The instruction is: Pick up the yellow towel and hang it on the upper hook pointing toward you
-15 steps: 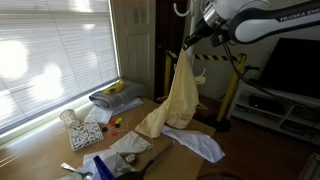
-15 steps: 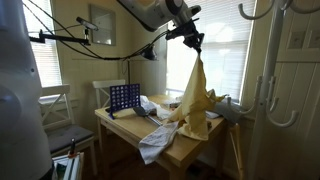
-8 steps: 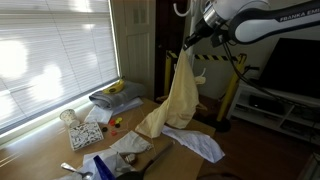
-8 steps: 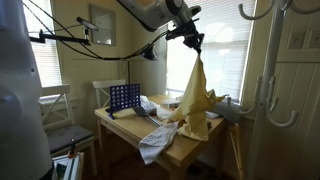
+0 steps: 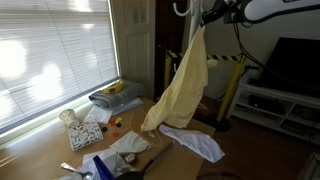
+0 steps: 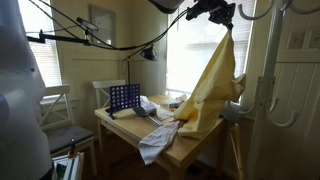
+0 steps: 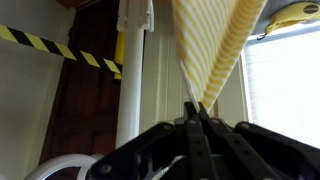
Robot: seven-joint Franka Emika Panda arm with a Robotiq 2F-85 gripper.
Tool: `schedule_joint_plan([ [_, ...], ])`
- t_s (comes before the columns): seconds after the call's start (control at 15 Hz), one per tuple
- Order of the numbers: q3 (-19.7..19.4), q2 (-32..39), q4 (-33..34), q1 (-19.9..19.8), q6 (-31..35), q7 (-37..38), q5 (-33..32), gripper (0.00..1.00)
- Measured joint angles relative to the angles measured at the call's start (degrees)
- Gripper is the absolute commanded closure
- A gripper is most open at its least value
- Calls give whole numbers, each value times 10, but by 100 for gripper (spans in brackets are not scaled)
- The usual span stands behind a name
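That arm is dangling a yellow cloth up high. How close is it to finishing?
Picking up looks done: the gripper is shut on the top of the yellow towel, which hangs down from up high. In hand: the towel is held up beside the white stand. Left: draping it over the upper hook and letting go.

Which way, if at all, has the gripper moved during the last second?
Yes. The gripper, shut on the yellow towel, has risen and shifted right, toward the white hook stand in an exterior view.
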Motion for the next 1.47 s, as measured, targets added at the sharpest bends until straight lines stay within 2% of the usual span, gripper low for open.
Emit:
schedule_joint_plan([
  [0.33, 3, 3, 0, 0, 0, 22, -8, 99],
  [0.67, -15, 1, 55, -20, 24, 116, -60, 99],
  [0.93, -26, 3, 126, -33, 31, 199, -128, 99],
  [1.27, -37, 32, 206, -45, 31, 337, -253, 98],
  [1.47, -38, 48, 225, -46, 31, 349, -262, 99],
])
